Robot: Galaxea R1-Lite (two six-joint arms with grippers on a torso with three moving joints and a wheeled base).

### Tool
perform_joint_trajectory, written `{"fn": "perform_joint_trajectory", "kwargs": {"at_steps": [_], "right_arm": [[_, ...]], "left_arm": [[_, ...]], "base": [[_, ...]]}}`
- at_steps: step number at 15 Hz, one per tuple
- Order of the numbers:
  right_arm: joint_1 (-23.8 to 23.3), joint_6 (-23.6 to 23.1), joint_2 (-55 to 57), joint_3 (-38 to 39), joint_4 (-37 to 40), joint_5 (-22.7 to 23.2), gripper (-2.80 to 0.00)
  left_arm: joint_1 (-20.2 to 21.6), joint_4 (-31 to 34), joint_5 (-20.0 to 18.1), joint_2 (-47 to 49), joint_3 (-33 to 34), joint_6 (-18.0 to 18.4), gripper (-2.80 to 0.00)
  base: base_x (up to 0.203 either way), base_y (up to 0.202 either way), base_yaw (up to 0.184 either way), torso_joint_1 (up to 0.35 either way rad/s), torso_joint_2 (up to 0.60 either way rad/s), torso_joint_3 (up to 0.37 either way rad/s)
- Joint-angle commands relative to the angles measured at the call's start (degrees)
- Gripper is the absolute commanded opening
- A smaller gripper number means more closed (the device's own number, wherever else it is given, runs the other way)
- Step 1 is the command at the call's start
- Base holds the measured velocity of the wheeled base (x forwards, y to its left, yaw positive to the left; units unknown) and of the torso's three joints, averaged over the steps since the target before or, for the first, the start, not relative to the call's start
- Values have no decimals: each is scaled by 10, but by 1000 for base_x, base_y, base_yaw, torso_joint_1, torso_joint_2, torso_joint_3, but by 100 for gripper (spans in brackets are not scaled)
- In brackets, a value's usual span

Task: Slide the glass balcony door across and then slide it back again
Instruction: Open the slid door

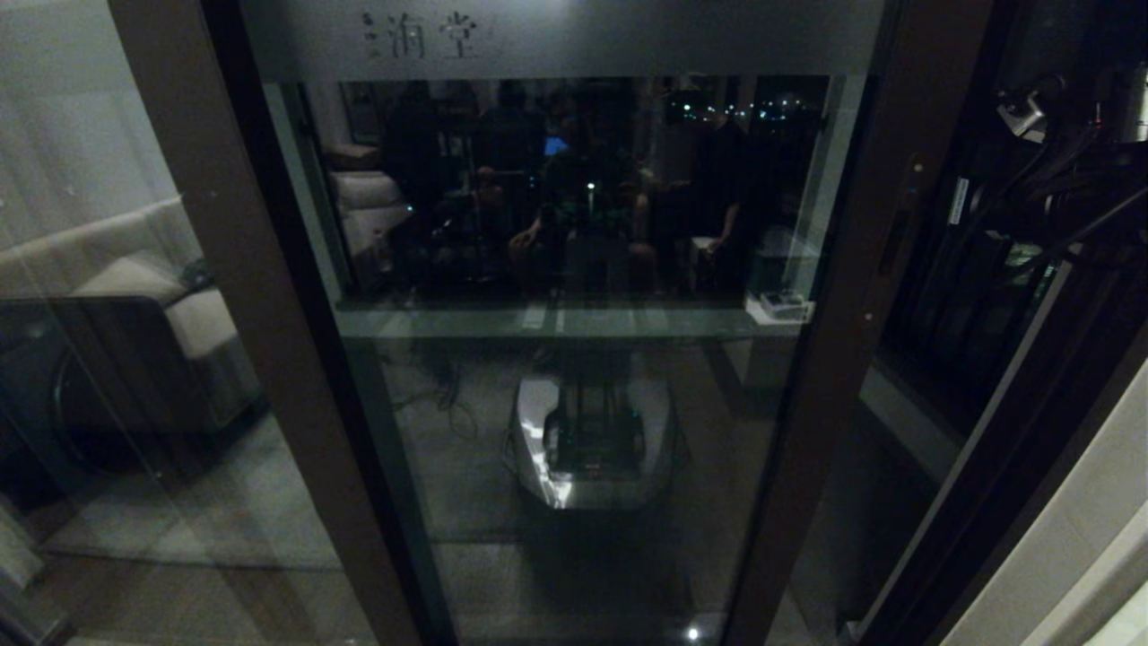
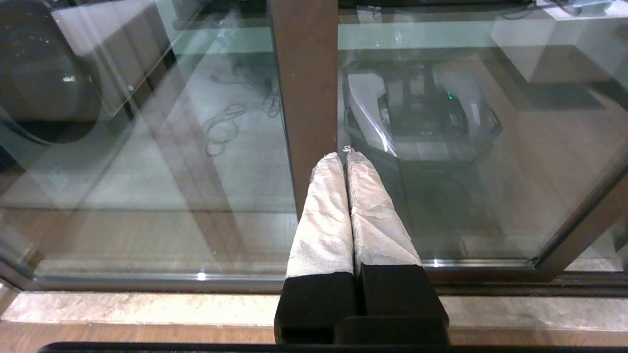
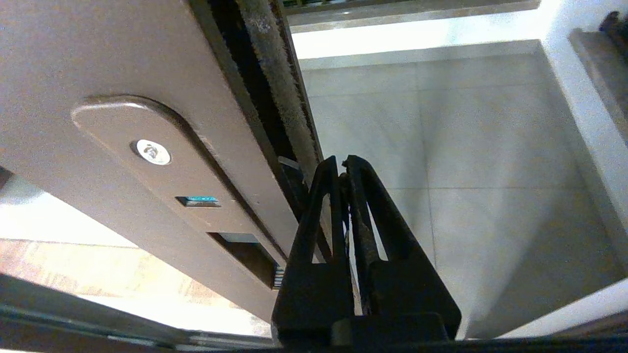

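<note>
The glass balcony door (image 1: 574, 296) fills the head view, a tall pane with a frosted band along its top, and its handle-side stile (image 1: 861, 269) stands short of the far frame. A dark gap of balcony shows beyond that stile, so the door sits partly open. Judging by that alone, one slide is under way or done; whether this is the outbound or the return leg, the views cannot tell.

Over to the right gripper (image 3: 343, 164): its two black fingers are pressed together with nothing between them, tips right up against the door's edge, beside the fuzzy weather strip (image 3: 274, 73). The oval handle plate (image 3: 162, 171) with its screw and recessed handle slot (image 3: 245, 252) lies just to the side of those fingers, on the stile's face. It reads as a push on the edge, not a pinch.

The left gripper (image 2: 346, 157), white-wrapped fingers closed flat together and empty, points at the brown vertical stile (image 2: 304, 98) just ahead of its tips, glass on both sides. Contact there is unclear.

Left to do, at the least: bring the door home against its frame.
</note>
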Motion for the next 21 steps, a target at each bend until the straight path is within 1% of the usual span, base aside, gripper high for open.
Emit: {"fn": "perform_joint_trajectory", "kwargs": {"at_steps": [1, 16, 18, 19, 21], "right_arm": [[0, 0, 0, 2, 1, 2, -280], [51, 0, -2, 4, 0, -2, -280], [67, 0, 1, 4, -3, -59, -280], [75, 0, 2, 4, -4, -73, -280], [82, 0, 2, 4, -4, -73, -280]], "left_arm": [[0, 0, 0, 1, 0, 0, -280], [0, 0, 0, 1, 0, 0, -280], [0, 0, 0, 1, 0, 0, -280], [0, 0, 0, 1, 0, 0, -280], [0, 1, 0, 1, 0, 0, -280]], "base": [[0, 0, 0, 0, 0, 0], [0, 0, 0, 0, 0, 0], [0, 0, 0, 0, 0, 0], [0, 0, 0, 0, 0, 0], [0, 0, 0, 0, 0, 0]]}}
